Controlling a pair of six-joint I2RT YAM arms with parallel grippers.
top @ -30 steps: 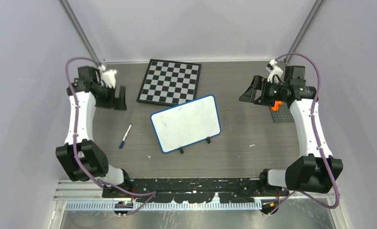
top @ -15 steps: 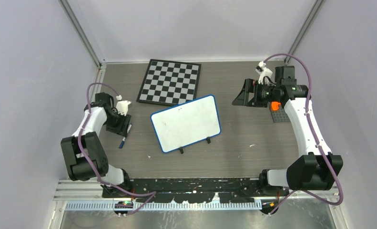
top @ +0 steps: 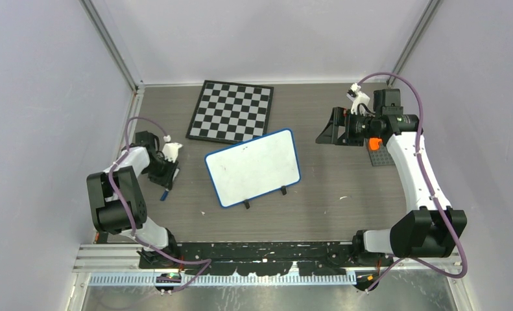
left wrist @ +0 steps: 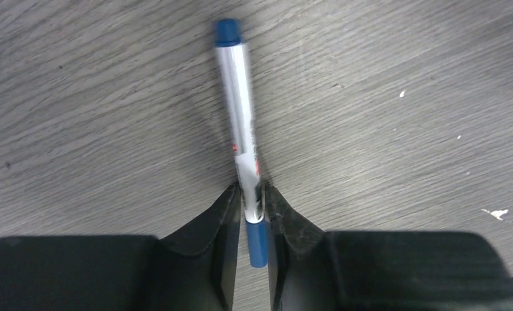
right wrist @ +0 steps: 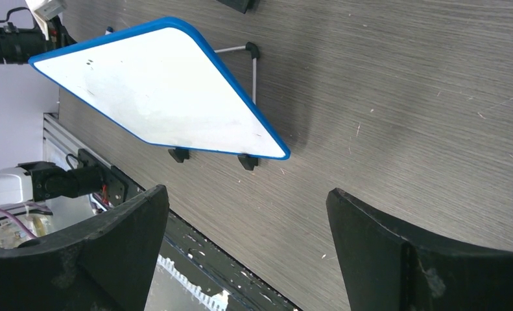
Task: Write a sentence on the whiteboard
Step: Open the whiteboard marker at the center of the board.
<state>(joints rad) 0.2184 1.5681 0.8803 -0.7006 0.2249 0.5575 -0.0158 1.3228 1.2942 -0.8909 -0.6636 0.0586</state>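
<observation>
The whiteboard (top: 253,167) (right wrist: 156,91) stands tilted on small black feet mid-table, white with a blue rim. No sentence shows on it; its face is blank apart from a few tiny specks. A marker (left wrist: 240,116) (top: 165,192) with a silver barrel and blue ends lies on the table left of the board. My left gripper (top: 166,178) (left wrist: 250,193) is down at the table, both fingers pressed against the barrel near its closer blue end. My right gripper (top: 325,133) (right wrist: 246,191) hangs open in the air right of the board, holding nothing.
A black-and-white chessboard (top: 231,110) lies flat behind the whiteboard. An orange block (top: 374,144) on a grey studded plate (top: 384,157) sits at the right, by my right wrist. Side walls close in the table on both sides.
My left arm came down from the back left onto the marker and its jaws closed on the barrel. My right gripper shifted slightly left and stayed open.
</observation>
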